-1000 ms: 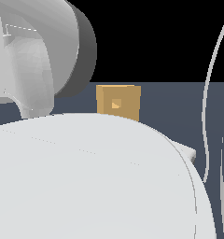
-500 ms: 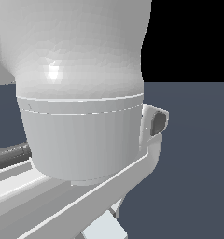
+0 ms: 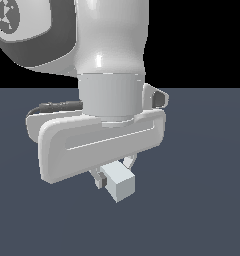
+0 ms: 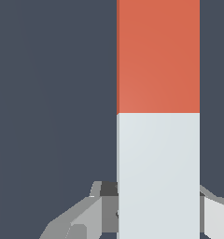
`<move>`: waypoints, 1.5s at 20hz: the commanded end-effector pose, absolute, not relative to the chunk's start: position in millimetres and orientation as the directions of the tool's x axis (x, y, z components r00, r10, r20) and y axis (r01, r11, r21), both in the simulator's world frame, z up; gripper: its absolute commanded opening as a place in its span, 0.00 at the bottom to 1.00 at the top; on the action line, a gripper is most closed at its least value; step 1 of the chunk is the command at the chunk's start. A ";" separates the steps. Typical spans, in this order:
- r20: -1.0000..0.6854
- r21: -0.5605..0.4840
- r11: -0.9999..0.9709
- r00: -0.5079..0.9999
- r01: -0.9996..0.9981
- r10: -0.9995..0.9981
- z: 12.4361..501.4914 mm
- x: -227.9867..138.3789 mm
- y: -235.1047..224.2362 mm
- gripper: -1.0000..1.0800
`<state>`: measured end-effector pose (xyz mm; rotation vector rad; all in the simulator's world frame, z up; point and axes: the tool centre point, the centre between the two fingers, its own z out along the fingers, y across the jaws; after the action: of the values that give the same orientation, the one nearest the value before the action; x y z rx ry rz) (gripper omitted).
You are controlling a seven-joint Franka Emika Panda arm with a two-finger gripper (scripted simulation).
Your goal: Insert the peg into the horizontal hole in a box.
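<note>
Gripper (image 3: 113,175) closed narrowly on the white end of the peg (image 4: 158,116), fingers (image 4: 83,217) touching both its sides.

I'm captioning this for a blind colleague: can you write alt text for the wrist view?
A long peg, orange-red at the far end and white at the near end, runs between the end effector fingers, over a plain dark blue-grey floor.

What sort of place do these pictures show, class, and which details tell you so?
Most likely a simulated robot workspace: flat-shaded dark floor under a black void, and a gripper holding a plain orange-and-white peg.
</note>
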<state>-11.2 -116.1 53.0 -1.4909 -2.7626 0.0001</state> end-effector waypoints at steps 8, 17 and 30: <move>0.001 0.000 0.446 -0.446 0.895 0.895 73.4 9.1 -34.8 0.00; 0.000 0.000 0.351 -0.351 0.936 0.936 90.6 37.0 34.2 0.00; 0.000 0.000 0.287 -0.287 0.958 0.958 101.6 61.5 75.7 0.00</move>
<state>59.4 74.2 99.9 -1.8683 -2.5238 0.0017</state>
